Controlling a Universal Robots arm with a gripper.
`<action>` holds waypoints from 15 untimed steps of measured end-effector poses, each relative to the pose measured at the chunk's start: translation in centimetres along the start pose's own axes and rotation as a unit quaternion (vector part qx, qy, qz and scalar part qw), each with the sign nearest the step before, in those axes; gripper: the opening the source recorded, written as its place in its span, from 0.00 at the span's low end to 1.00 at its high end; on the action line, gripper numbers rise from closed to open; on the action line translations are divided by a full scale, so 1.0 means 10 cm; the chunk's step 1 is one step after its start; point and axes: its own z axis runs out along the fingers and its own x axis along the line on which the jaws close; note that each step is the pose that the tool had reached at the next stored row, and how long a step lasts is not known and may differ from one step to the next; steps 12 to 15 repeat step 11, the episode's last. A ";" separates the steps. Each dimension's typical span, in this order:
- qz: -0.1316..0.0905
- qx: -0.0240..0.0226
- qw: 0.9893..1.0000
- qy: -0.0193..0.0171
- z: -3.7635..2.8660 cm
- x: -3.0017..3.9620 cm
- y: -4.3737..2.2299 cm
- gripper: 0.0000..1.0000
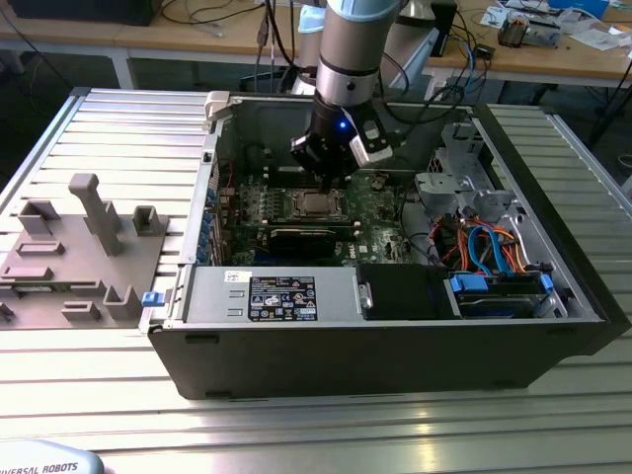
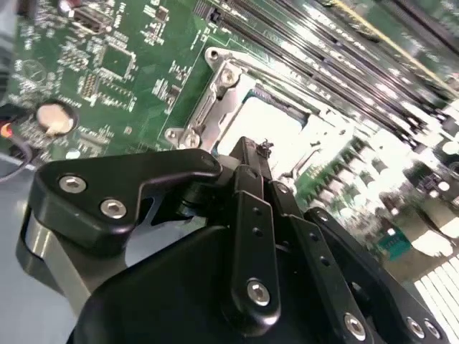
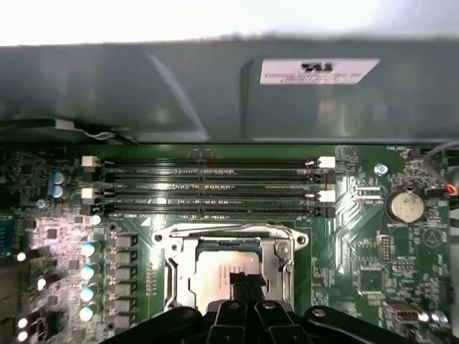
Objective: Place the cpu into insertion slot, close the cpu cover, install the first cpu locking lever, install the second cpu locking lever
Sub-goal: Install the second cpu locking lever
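Note:
The cpu [image 3: 208, 276] lies silvery face up in the middle of the green board, so the insertion slot under it is hidden. The cpu cover [image 3: 178, 269], a silvery frame with a square window, lies flat around the cpu [image 2: 276, 129]. In the exterior view the cpu [image 1: 316, 204] sits directly below the arm. My gripper [image 1: 329, 183] hangs just above the far edge of the socket. Its black fingers are shut, their tips [image 2: 254, 152] together over the cover's [image 2: 215, 97] rim. Nothing is held between them. In the first wrist view the gripper [image 3: 240, 278] overlaps the cpu's edge.
Long black memory slots [image 3: 215, 190] run beside the socket, with a coin battery [image 3: 404, 206] farther off. The grey case wall [image 3: 215, 86] rises behind them. A power supply [image 1: 267, 296], drive cage [image 1: 454, 178] and cables [image 1: 494, 247] crowd the case. A grey fixture [image 1: 79, 247] lies outside.

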 end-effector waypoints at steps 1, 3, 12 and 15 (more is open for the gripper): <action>0.000 0.000 1.000 0.000 -0.062 0.003 0.002 0.11; 0.000 0.000 1.000 0.000 -0.159 0.008 0.007 0.11; 0.000 0.000 1.000 0.000 -0.244 0.011 0.011 0.11; 0.000 0.000 1.000 0.000 -0.244 0.011 0.011 0.11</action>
